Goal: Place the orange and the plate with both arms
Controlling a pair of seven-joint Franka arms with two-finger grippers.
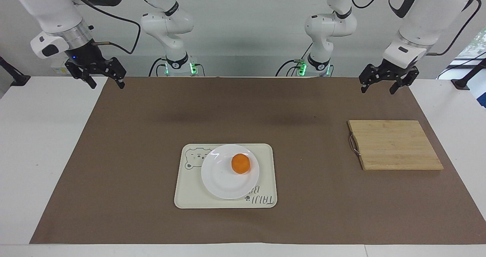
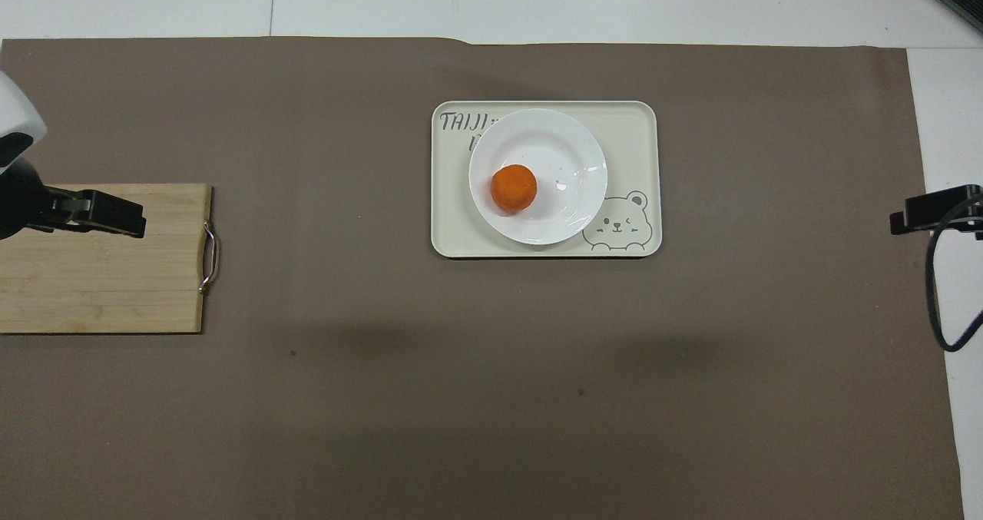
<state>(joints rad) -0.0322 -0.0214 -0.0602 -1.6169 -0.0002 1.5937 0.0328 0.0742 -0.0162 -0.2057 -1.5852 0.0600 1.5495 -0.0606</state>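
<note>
Glossy plate [image 1: 229,172] under orange [image 1: 240,163], likely slippery, fragile.
Left gripper [image 1: 384,83], right gripper [image 1: 101,75]: spread, empty, well clear; pinch rim.

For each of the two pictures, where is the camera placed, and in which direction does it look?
Facing view: high across the table, looking at the robots; both arms show in part, left gripper and right gripper raised, open.
Overhead view: above the robots' end, looking steeply down; only gripper tips show.
Shared: orange on plate, tray, cutting board.

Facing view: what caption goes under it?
Orange on plate on tray; both grippers, left and right, open and empty.
</note>
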